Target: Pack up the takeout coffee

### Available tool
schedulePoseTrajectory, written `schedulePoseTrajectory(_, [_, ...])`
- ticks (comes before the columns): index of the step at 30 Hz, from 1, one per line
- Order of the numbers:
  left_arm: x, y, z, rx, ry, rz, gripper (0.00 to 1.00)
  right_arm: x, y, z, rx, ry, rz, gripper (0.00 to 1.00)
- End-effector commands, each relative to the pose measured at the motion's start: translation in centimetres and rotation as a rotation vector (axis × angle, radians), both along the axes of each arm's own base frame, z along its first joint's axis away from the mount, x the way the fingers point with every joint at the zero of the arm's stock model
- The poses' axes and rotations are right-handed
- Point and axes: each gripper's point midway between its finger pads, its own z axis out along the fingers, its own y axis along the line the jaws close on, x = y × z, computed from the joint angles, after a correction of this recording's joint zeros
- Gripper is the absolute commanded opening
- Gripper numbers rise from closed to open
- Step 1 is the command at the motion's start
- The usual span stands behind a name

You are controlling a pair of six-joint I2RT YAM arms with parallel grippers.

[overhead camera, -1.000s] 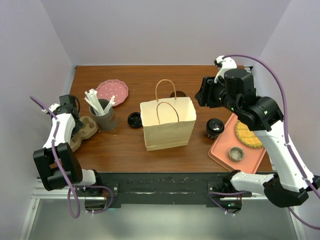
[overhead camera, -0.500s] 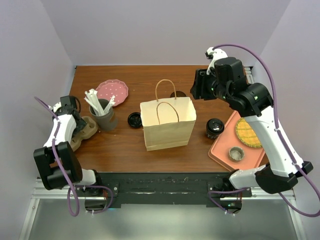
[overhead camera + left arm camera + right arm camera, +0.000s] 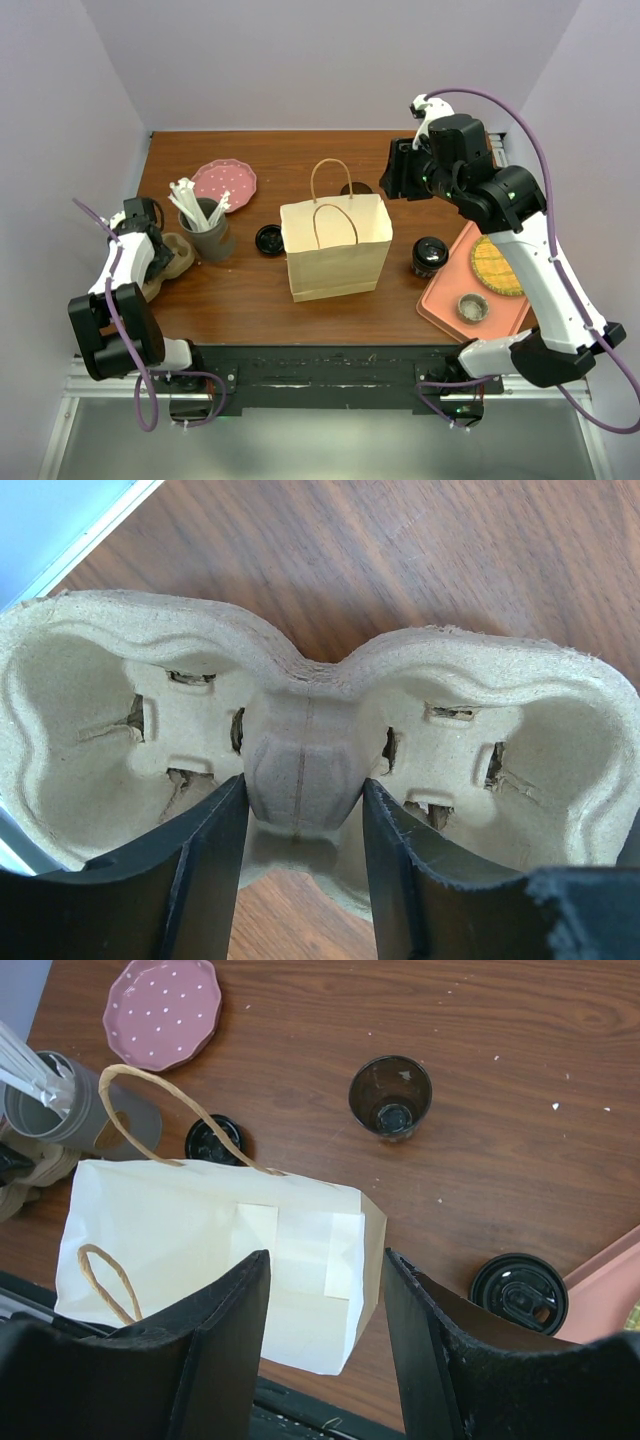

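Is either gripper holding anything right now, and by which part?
The left gripper appears to straddle the cardboard cup carrier at its centre divider, not gripping it. The right gripper is open and holds nothing, above the paper bag.

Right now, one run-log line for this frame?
left gripper: part open, around cup carrier centre | right gripper: open, empty, raised near paper bag | takeout coffee: on table, beside bag, unpacked

Small dark takeout coffee (image 3: 428, 256) with black lid stands upright beside the pink tray (image 3: 445, 292)
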Motion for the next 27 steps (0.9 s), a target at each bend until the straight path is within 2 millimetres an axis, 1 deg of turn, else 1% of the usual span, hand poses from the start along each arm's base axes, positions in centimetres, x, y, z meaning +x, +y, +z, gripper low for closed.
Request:
schedulePoseTrajectory(1, [1.1, 1.3, 2.4, 0.07, -0.06, 0.01, 0.51, 0.0, 0.8, 0.5, 0.022, -0.008, 0.037, 0.52])
schedulePoseTrajectory(4, [1.0, 1.5, 2.2, 0.079, -0.062, 0.012, 0.54, 0.0, 1.0, 0.6, 0.026, -0.006, 0.044, 0.52])
schedulePoseTrajectory(6, [1.0, 1.6, 2.2, 0.088, -0.063, 0.004, 0.54, -0.1, 0.9, 0.8, 0.025, -0.01, 0.045, 0.52])
schedulePoseTrajectory(10, [1.1, 1.7, 2.4, 0.097, -0.07, -0.002, 0.49, -0.3, 0.9, 0.8, 0.025, -0.008, 0.049, 0.52])
schedulePoseTrajectory(12, [1.2, 1.8, 2.6, 0.105, -0.069, -0.006, 0.49, -0.4, 0.8, 1.0, 0.031, -0.012, 0.048, 0.52])
schedulePoseTrajectory(16, [1.3, 2.3, 3.1, 0.129, -0.065, -0.007, 0.56, -0.6, 0.8, 0.9, 0.035, -0.008, 0.05, 0.52])
schedulePoseTrajectory(21, [1.2, 2.4, 3.2, 0.136, -0.062, -0.009, 0.61, -0.8, 0.9, 0.9, 0.047, -0.004, 0.049, 0.52])
schedulePoseTrajectory(27, [1.2, 2.2, 2.7, 0.13, -0.058, -0.022, 0.57, -1.0, 0.8, 0.9, 0.059, 0.004, 0.045, 0.52])
